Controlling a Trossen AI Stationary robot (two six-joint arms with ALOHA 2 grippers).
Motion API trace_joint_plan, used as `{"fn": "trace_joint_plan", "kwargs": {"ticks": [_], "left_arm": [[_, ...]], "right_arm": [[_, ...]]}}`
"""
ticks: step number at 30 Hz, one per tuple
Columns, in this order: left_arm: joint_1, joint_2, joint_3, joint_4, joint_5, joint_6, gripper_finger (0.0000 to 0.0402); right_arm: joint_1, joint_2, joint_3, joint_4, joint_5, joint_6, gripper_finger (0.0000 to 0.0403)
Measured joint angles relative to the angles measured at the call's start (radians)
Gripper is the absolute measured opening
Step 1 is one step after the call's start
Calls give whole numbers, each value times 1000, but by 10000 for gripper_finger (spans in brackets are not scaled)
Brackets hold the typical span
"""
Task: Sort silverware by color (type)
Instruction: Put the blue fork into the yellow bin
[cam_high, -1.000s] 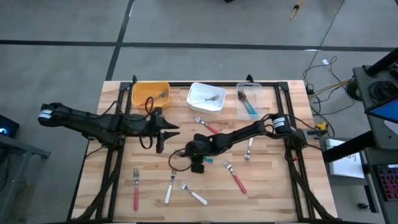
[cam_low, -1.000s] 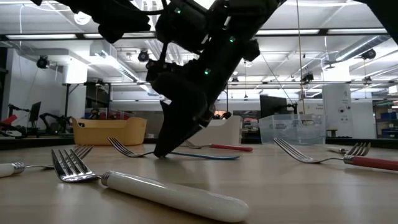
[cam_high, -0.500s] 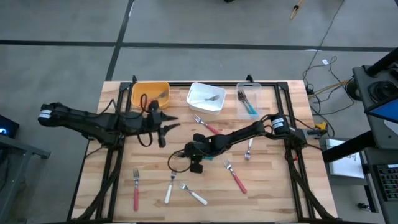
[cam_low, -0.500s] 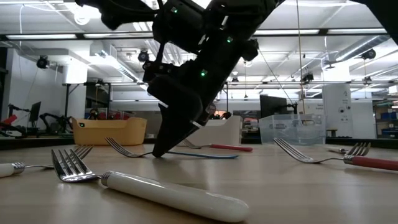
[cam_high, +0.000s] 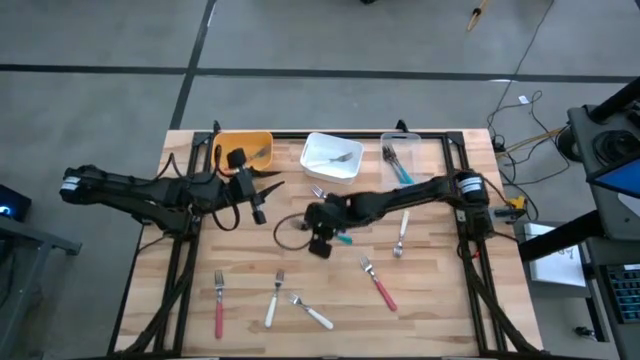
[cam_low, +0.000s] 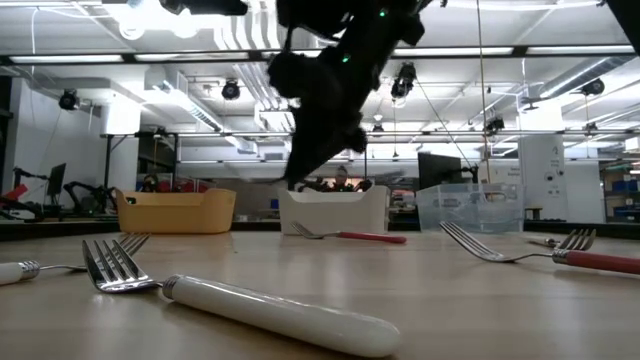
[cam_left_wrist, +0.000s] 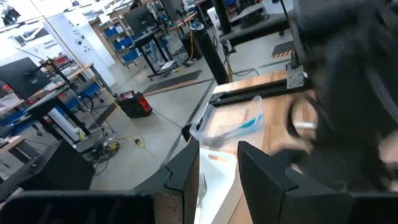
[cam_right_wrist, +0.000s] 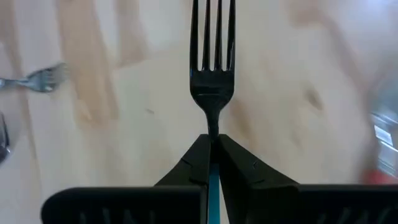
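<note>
— Which claw has something right now?

— The right claw (cam_right_wrist: 212, 163), over the middle of the worktop (cam_high: 440, 300). It's clenched on a teal-handled fork (cam_right_wrist: 212, 93): the blue handle sits between the fingertips and the tines stick out ahead. From above, the teal handle (cam_high: 343, 239) shows just beside the wrist, and from table height the claw hangs clear of the surface.

— And the left one?

— The left claw (cam_high: 262, 196) is near the orange bin (cam_high: 222, 143), its fingers (cam_left_wrist: 186, 171) parted with nothing between them.

— Where's the rest of the silverware?

— A red-handled fork (cam_high: 219, 304), a white-handled fork (cam_high: 273, 300) and another white fork (cam_high: 311, 312) lie along the near side. A second red fork (cam_high: 378, 285) is right of them, a white spoon (cam_high: 401, 233) under the right arm, and a red fork (cam_low: 345, 236) lies before the white bin (cam_high: 332, 158). The clear bin (cam_high: 400, 163) holds teal ones.
</note>
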Motion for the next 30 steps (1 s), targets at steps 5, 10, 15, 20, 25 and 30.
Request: {"fn": "trace_joint_plan", "kwargs": {"ticks": [5,10,15,20,25,30], "left_arm": [[6,-9,-34,-3,0,62,91],[10,-17,-40,-6,0,82,91],[20,-19,-49,-7,-2,97,91],[29,-18,-60,-7,-67,112,91],[31,-19,-61,-7,-140,111,91],[30,-18,-62,-32,-142,108,91]], "right_arm": [[-83,-121,0,-145,-4,54,11],[-204,-212,0,-268,-23,107,11],[-322,-281,0,-348,-27,109,12],[-423,-328,-4,-395,-26,109,12],[-503,-342,-29,-401,-26,84,12],[-563,-352,-81,-402,-27,51,12]]}}
